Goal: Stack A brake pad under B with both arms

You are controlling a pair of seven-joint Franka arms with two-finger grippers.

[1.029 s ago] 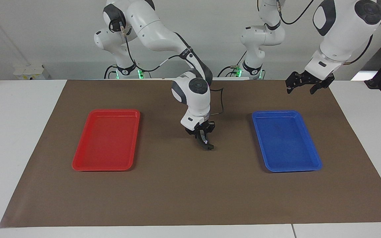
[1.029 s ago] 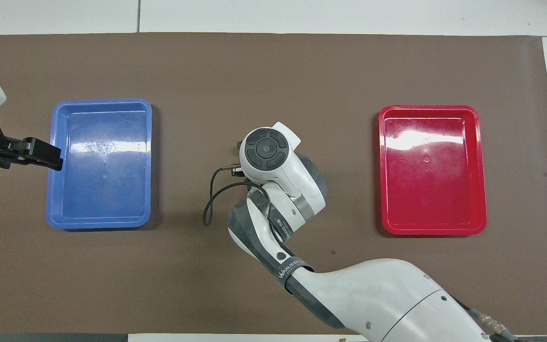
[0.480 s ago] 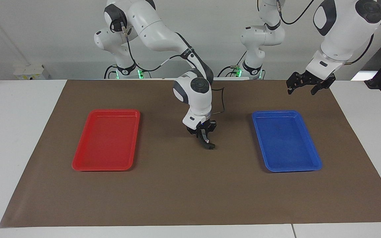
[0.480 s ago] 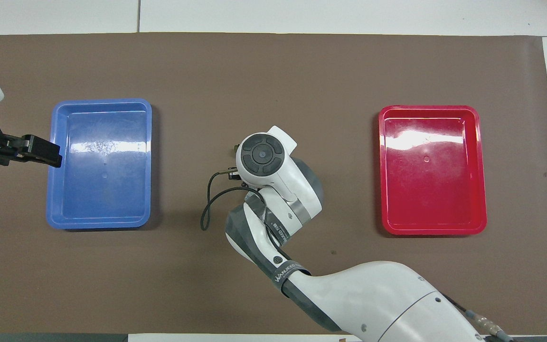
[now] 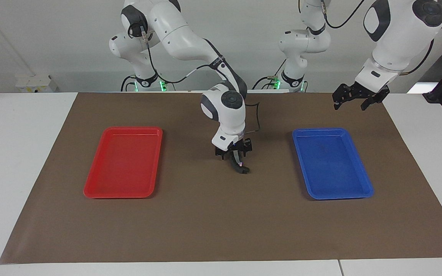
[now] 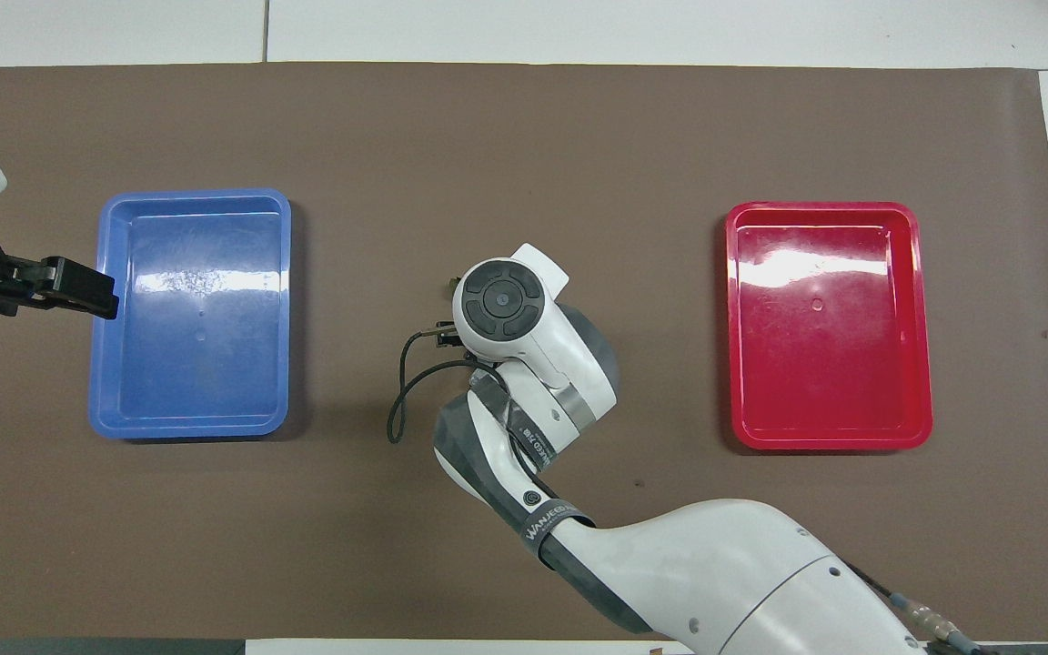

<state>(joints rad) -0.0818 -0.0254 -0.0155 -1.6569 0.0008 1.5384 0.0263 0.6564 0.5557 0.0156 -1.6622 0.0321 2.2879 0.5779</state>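
Because stacking happens mid-frame between the trays, the right claw (image 5: 236,159) hangs there, open over one dark pad (image 5: 241,167), just above the surface (image 5: 213,214); the left claw (image 5: 355,97), upper right, waits open.

Big brown mat (image 5: 221,222) covers most of the white table (image 5: 17,161), with bare white showing at both ends and along the edge farthest from the robots. Two shallow plastic trays sit flat on the mat, well apart from each other. The red tray (image 5: 90,188) is toward the right arm's end, the blue tray (image 5: 366,184) toward the left arm's end, both about equally far from the robots. Both trays have nothing in them, just glare on the plastic in the overhead view. Green lights (image 5: 162,85) glow at the table's edge nearest the robots.
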